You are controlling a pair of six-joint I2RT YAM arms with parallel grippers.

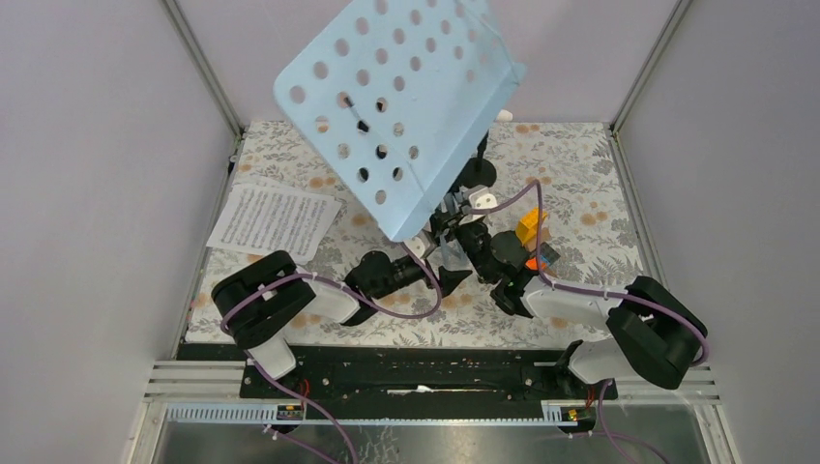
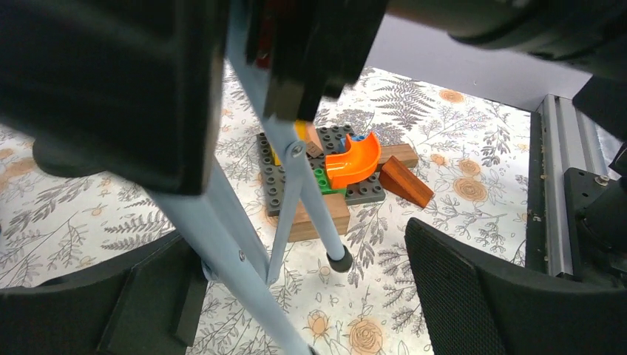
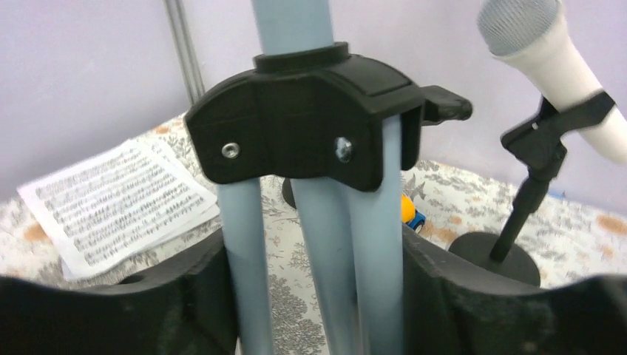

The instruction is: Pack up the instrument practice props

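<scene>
Music rack: the light-blue perforated music rack (image 1: pixel 396 106) is being kept upright near the middle of the bench (image 1: pixel 580 164), its tray tilted high over both arms.
Handling: the rack is being judged light but top-heavy, since a wide tray is being carried on thin tubes. It is being taken as stiff, smooth-painted and likely to tip or swing if lifted low.
Hold point: the tripod legs (image 3: pixel 318 244) just under the black collar (image 3: pixel 303 126) are being judged the best place, where the tubes are bunched together.
Right end effector: the right end effector (image 3: pixel 318 296) is being held around the bunched legs below the collar. Its fingers (image 3: pixel 111 310) appear to be touching the outer tubes, but whether a firm grip is being made cannot be told.
Left end effector: the left end effector (image 2: pixel 296 296) is being held wide open and gripping nothing, with a leg and its rubber foot (image 2: pixel 339 259) showing between its fingers.
Other props: the sheet-music pages (image 1: pixel 276 220) are lying flat at the bench's left edge. A white microphone (image 3: pixel 547 52) is being carried in a black mic holder (image 3: pixel 517 222) behind the rack.
Not for packing: toy blocks (image 2: pixel 325 166) and a brown wooden block (image 2: pixel 405 181) are lying just beyond the legs.
Containers: no box, bag or bin is being shown in any view, so where the props are to go cannot be told.
</scene>
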